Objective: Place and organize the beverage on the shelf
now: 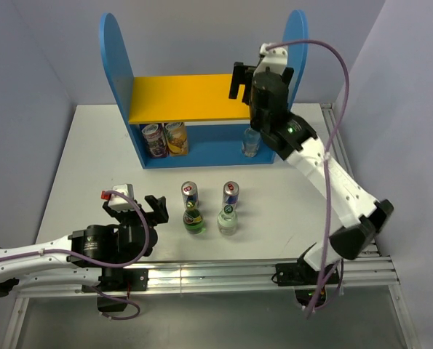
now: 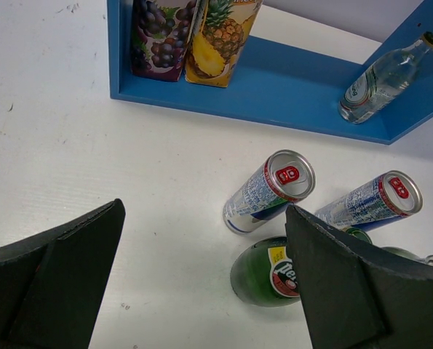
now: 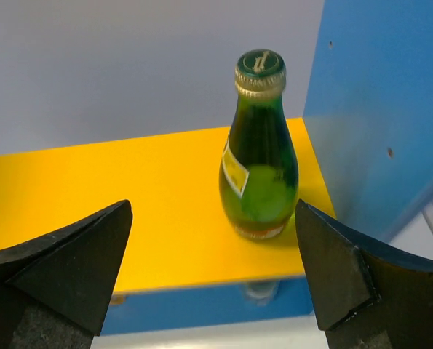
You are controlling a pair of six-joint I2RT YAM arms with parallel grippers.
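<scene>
**Both Grippers Spread Wide, Holding Nothing**

The white-and-black right arm [image 1: 332,182] reaches far forward and upward, its black two-finger right gripper [image 3: 212,218] pointing nearly level, jaws wide apart and empty. The white-and-black left arm [image 1: 41,258] lies low along the near edge, its black two-finger left gripper [image 2: 205,218] likewise spread, empty.

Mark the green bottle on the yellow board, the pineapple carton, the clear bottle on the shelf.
green bottle [image 3: 263,171], right wrist view, body.
pineapple carton [image 2: 216,40], left wrist view, front face.
clear bottle [image 2: 376,81], left wrist view, body.
</scene>
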